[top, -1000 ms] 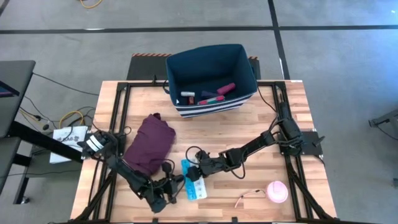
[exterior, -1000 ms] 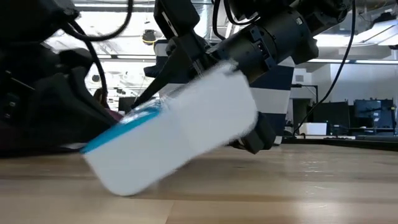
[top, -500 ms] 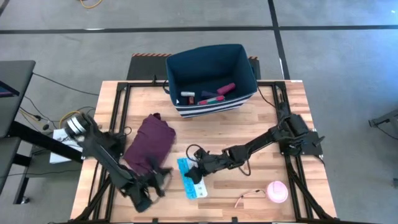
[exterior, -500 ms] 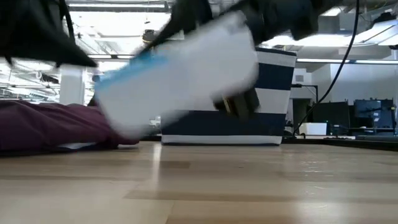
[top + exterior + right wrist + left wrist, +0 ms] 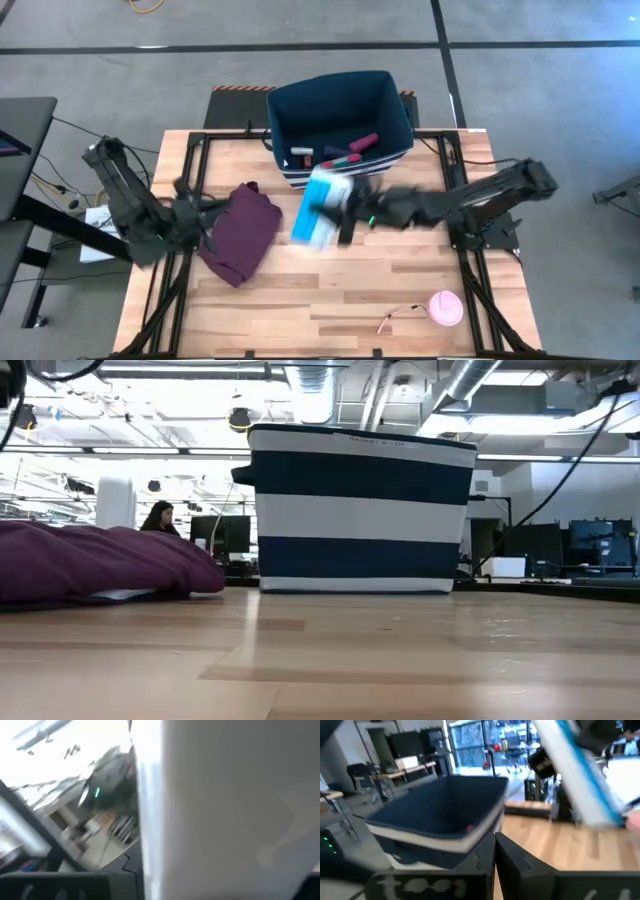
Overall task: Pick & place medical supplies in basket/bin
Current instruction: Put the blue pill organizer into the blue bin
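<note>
The light-blue and white pill organizer (image 5: 318, 208) hangs in the air just in front of the dark-blue striped bin (image 5: 345, 172), held by my right gripper (image 5: 348, 212), which is shut on it. In the right wrist view the organizer (image 5: 225, 810) fills most of the picture. The left wrist view shows the organizer (image 5: 580, 775) above the table beside the bin (image 5: 440, 805). My left gripper (image 5: 200, 215) is shut and empty at the left edge of the maroon cloth (image 5: 240, 232). The pink disc (image 5: 445, 307) with its tan cord (image 5: 400, 318) lies near the table's near right corner. My right gripper holds the pill organizer by its right-hand long side (image 5: 338, 212), reaching in about level from the table's right. The organizer is lifted clear of the table, its long axis running roughly near to far. The blur and the organizer itself hide the fingers' exact seat.
The bin (image 5: 360, 510) stands at the table's far edge and holds a small white piece (image 5: 300, 152) and pink-red items (image 5: 350, 148). The maroon cloth (image 5: 90, 560) lies on the table's left half. A person sits in the room beyond the table.
My right gripper has lifted the pill organizer off the near middle of the table and carried it up and toward the far edge, to just in front of the bin. The organizer has left the low view. My left arm has drawn back toward the table's left edge.
</note>
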Robot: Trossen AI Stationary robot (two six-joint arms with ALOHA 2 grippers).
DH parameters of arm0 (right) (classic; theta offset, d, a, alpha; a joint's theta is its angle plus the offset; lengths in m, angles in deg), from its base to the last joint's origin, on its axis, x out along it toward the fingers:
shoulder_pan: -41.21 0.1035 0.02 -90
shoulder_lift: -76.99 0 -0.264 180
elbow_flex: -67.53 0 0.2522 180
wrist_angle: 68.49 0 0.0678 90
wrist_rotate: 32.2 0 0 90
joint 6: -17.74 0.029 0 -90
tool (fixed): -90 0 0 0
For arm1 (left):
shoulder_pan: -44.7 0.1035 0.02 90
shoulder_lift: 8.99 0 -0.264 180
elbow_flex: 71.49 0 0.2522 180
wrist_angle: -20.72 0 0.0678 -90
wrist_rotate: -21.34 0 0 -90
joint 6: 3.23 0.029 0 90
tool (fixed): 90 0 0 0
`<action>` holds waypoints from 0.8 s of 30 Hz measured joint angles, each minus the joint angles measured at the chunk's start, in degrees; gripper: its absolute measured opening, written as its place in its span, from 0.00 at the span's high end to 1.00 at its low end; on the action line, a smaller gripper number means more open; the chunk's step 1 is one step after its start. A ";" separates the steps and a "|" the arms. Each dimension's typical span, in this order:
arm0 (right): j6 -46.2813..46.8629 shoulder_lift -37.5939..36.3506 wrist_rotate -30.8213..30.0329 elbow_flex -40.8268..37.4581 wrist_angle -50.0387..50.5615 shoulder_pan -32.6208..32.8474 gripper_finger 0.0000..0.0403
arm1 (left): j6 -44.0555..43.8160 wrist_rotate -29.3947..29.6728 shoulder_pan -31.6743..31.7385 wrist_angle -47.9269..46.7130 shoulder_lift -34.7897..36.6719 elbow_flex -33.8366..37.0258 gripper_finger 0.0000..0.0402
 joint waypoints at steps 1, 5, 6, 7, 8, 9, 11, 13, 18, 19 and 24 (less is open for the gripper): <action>-2.50 -2.03 -1.07 0.00 0.04 -1.33 0.67 | 3.92 0.52 0.00 2.34 1.73 0.00 1.00; -11.72 -8.84 -7.42 0.03 0.02 -8.16 0.65 | 16.75 0.74 0.00 11.30 6.38 0.00 1.00; -13.10 -9.85 -9.18 0.07 0.14 -10.16 0.65 | 19.45 0.63 0.00 13.12 7.05 0.00 1.00; -14.19 -10.72 -10.37 0.06 0.80 -12.31 0.66 | 21.98 0.60 0.00 14.61 7.49 0.00 1.00; -14.52 -11.20 -11.11 0.04 1.39 -14.62 0.67 | 24.19 0.59 0.00 15.83 7.81 0.00 1.00; -14.51 -11.45 -11.14 0.06 2.04 -17.09 0.67 | 26.17 0.60 0.00 16.89 7.94 0.00 1.00; -14.50 -11.48 -11.11 0.03 4.45 -21.75 0.68 | 29.48 0.57 0.00 18.68 8.05 0.00 1.00; -13.63 -10.33 -10.98 0.02 6.40 -26.19 0.67 | 31.74 0.54 0.00 19.84 8.03 0.00 1.00; -10.00 -3.34 -5.78 -0.04 10.23 -35.08 0.66 | 33.45 0.43 0.00 20.19 8.05 0.00 1.00; -8.90 -1.58 -4.07 -0.04 10.37 -36.27 0.66 | 33.86 0.45 0.00 20.20 8.03 0.00 1.00; -3.17 6.71 6.70 0.04 7.06 -41.73 0.67 | 34.92 0.71 0.00 20.24 8.05 0.00 1.00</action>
